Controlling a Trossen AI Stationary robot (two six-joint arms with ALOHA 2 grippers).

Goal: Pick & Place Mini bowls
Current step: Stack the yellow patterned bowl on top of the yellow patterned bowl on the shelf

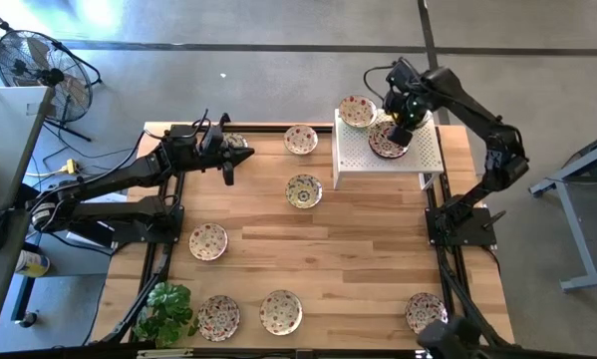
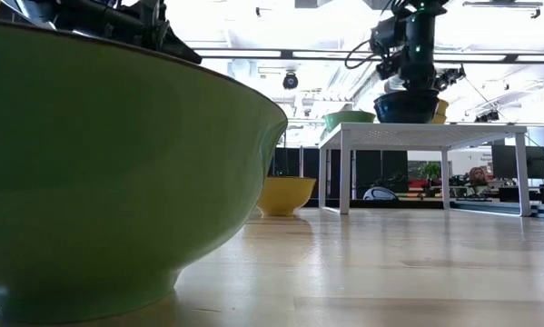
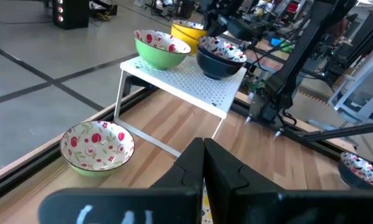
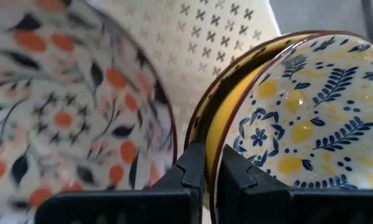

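The right gripper is clenched on a yellow bowl's rim atop the stand; the left gripper, pinched shut and holding nothing, hovers over open counter.

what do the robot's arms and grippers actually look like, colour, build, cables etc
Both arms are black, built of chunky jointed links. The left arm has loose black cabling around its wrist; the right arm carries a looping black cable near its gripper. Each ends in two flat, dark, wedge-shaped fingers, seen on the left gripper and the right gripper. No readable markings show.
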